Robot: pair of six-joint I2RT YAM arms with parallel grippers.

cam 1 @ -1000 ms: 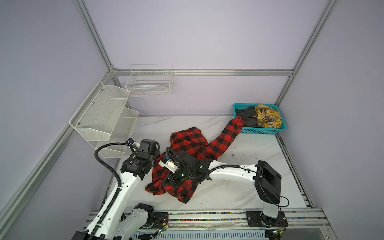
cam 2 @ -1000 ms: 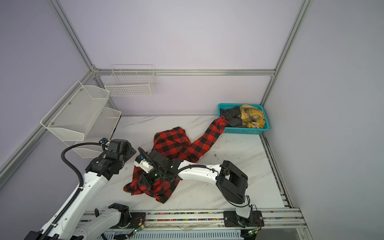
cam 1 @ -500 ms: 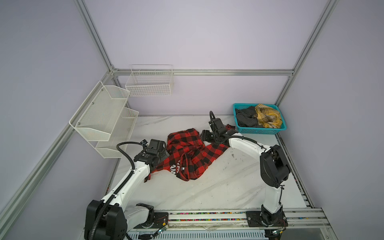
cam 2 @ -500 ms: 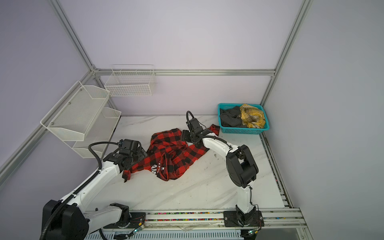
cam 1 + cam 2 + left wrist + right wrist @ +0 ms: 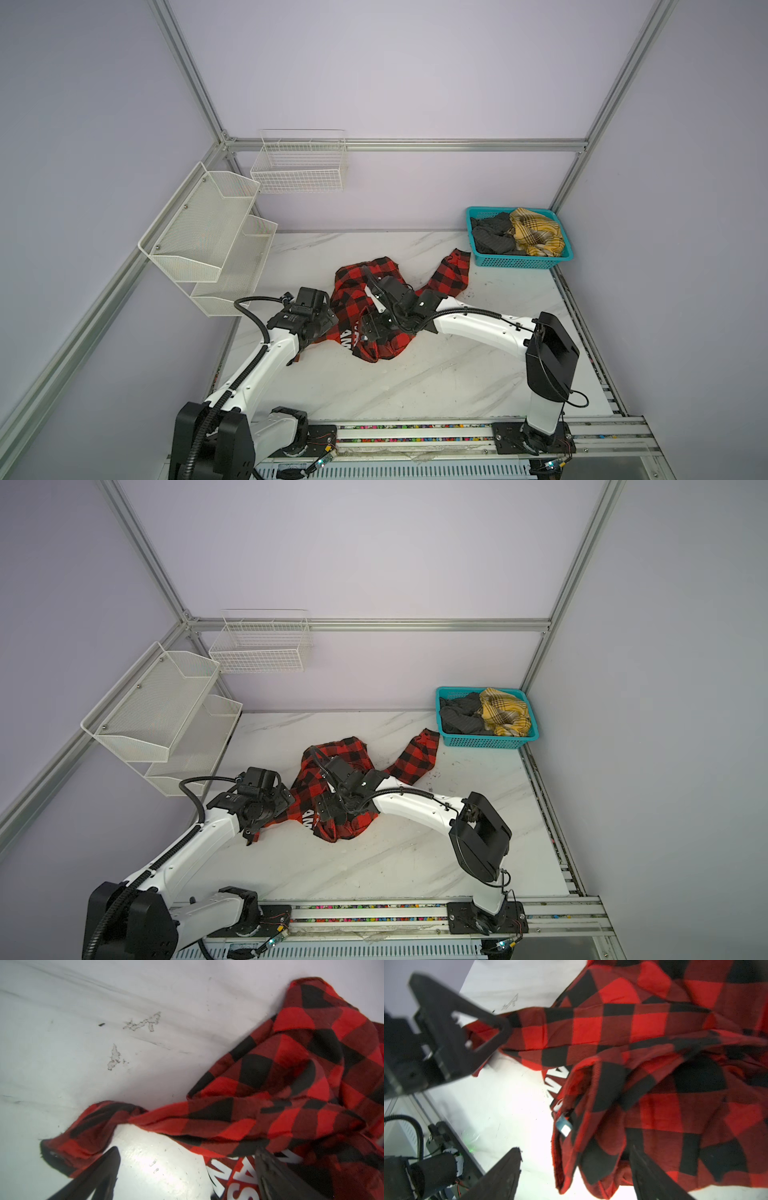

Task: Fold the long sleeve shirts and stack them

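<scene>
Right gripper (image 5: 575, 1148) has swung back from the sleeve (image 5: 451, 276) to the shirt (image 5: 353, 282) middle, jaws wide; left gripper (image 5: 188, 1149) gapes too at its edge.

The white marble table (image 5: 415, 386) bears a crumpled red-and-black shirt (image 5: 349, 286) and, far right, a teal basket (image 5: 519, 262).

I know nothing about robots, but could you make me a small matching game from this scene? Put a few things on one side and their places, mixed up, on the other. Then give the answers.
Things:
1. red-and-black checked shirt
2. yellow checked cloth
3. white wire basket
4. teal basket

Places:
A. hung on the back wall
B. at the table's far right corner
C. crumpled in the middle of the table
D. inside the teal basket

Pairs: 1-C, 2-D, 3-A, 4-B.
</scene>
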